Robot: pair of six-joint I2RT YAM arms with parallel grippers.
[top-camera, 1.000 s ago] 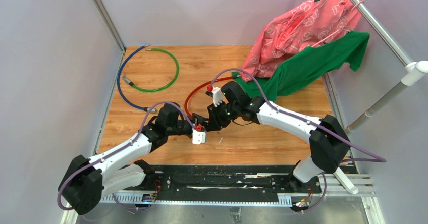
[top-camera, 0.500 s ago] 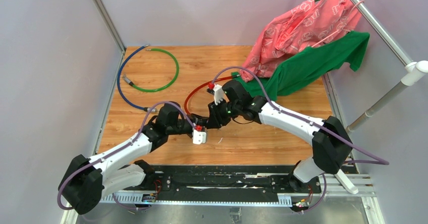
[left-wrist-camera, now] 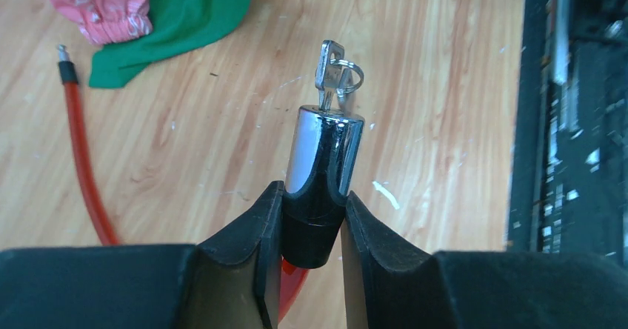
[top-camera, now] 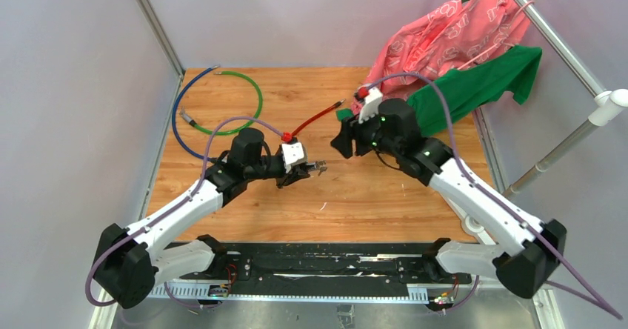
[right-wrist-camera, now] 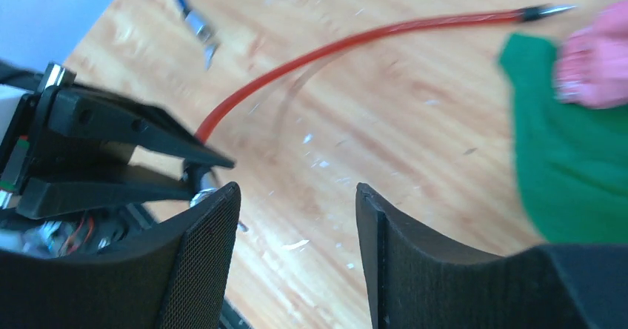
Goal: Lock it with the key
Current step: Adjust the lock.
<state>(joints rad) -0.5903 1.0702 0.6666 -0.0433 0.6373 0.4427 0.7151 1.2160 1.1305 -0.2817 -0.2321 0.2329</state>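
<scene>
My left gripper [left-wrist-camera: 309, 210] is shut on the black collar of the silver lock cylinder [left-wrist-camera: 323, 151] at one end of the red cable [left-wrist-camera: 81, 173]. The small silver key [left-wrist-camera: 328, 73] sticks out of the cylinder's end, with its ring and a second key beside it. In the top view the left gripper [top-camera: 300, 175] holds this above the middle of the table, with the key [top-camera: 320, 167] pointing right. The cable's pin end [right-wrist-camera: 552, 9] lies free by the green cloth. My right gripper [right-wrist-camera: 296, 195] is open and empty, up and to the right of the key [top-camera: 342, 142].
A blue cable [top-camera: 178, 133] and a green cable loop [top-camera: 244, 103] lie at the back left. A pink cloth [top-camera: 444, 32] and a green cloth [top-camera: 459, 95] hang over the back right corner. Grey walls close both sides, and a black rail runs along the near edge.
The right gripper has pulled away from the left gripper, up and to the right, and is open. The left gripper has risen a little with the lock, and the red cable has straightened.
</scene>
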